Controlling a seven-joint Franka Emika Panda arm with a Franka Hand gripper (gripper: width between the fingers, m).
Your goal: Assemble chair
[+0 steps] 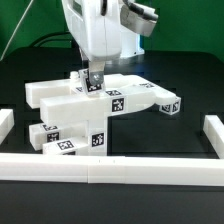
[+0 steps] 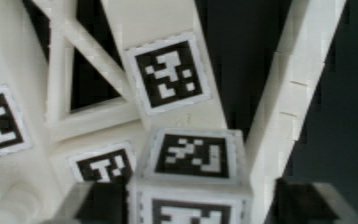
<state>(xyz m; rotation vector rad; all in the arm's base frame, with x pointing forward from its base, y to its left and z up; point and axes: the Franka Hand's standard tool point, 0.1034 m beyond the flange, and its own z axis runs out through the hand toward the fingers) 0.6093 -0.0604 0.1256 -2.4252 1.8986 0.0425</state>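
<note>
The chair parts are white blocky pieces with black-and-white tags. In the exterior view a flat slotted panel (image 1: 100,98) lies across the middle of the black table, with a small cube end (image 1: 171,105) at its right and further tagged pieces (image 1: 65,140) in front of and below it. My gripper (image 1: 92,80) reaches straight down onto the panel's middle. In the wrist view the gripper (image 2: 197,208) has its dark fingers (image 2: 98,200) open on either side of a white tagged block (image 2: 194,155). The slotted panel (image 2: 167,70) lies just beyond the block.
Long plain white border rails run along the front (image 1: 110,170), at the exterior view's left (image 1: 5,125) and at its right (image 1: 212,132). The big white robot housing (image 1: 100,30) hangs over the back of the table.
</note>
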